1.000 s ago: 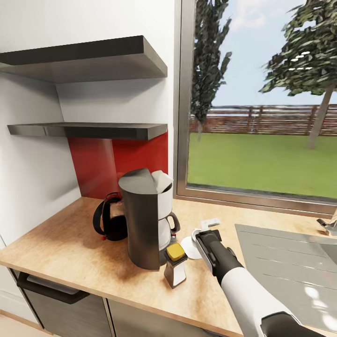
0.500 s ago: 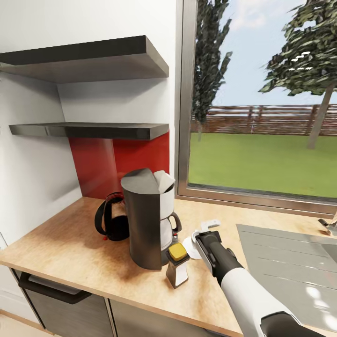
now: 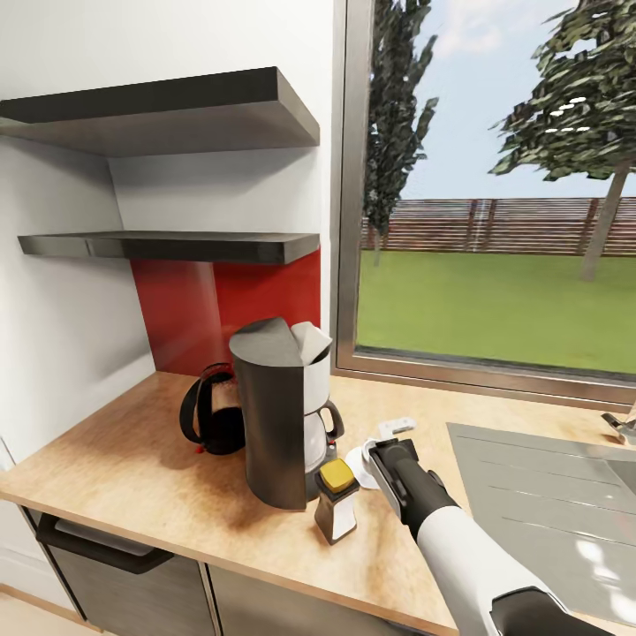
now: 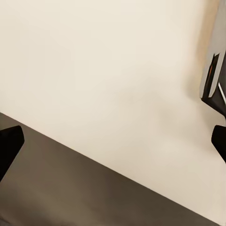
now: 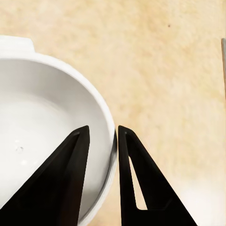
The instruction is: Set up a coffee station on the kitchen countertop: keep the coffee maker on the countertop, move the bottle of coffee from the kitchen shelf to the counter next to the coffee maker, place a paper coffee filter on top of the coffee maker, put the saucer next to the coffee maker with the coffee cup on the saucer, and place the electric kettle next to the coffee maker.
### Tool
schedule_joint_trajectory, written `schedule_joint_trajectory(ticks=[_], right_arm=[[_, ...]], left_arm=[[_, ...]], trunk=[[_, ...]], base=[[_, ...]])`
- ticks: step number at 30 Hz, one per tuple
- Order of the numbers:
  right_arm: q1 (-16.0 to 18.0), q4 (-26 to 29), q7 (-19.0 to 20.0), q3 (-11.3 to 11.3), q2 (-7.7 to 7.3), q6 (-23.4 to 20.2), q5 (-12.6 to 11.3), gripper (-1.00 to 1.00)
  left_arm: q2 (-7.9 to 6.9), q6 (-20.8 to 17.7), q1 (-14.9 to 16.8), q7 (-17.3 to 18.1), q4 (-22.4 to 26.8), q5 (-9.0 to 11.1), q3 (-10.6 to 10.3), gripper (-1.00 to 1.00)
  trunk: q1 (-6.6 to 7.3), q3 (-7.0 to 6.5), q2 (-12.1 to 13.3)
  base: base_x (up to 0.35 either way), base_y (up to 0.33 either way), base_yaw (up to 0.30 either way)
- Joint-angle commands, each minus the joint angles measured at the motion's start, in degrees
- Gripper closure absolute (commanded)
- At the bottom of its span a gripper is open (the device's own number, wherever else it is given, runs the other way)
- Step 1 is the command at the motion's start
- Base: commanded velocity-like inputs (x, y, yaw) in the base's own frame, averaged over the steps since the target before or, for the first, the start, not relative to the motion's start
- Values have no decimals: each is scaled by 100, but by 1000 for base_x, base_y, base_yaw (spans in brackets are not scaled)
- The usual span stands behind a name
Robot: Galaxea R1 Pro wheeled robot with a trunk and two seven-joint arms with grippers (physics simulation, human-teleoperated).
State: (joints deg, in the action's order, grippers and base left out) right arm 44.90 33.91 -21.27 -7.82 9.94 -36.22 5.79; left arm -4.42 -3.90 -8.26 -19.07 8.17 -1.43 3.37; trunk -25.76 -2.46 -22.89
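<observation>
From the left we see the electric kettle (image 3: 210,422), coffee maker (image 3: 276,411) topped by the paper coffee filter (image 3: 308,340), bottle of coffee (image 3: 336,500), then our right gripper (image 5: 100,141) nearly closed, pinching the white coffee cup by its rim at the saucer on the kitchen countertop (image 3: 132,477). We judge release comes next, then backing away from the cup.
</observation>
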Motion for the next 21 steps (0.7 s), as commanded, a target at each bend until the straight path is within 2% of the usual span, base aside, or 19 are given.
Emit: schedule_joint_trajectory(ticks=[1,21], right_arm=[[1,3,10,-16,0,-52,62,100],[1,-35,9,-15,-1,-52,62,100]], left_arm=[[2,-41,-9,-3,26,-15,32,-100],[9,-36,-9,-9,26,-24,33,-100]], trunk=[[-2,1,-3],[-2,1,-3]], base=[[0,0,0],[16,16,0]])
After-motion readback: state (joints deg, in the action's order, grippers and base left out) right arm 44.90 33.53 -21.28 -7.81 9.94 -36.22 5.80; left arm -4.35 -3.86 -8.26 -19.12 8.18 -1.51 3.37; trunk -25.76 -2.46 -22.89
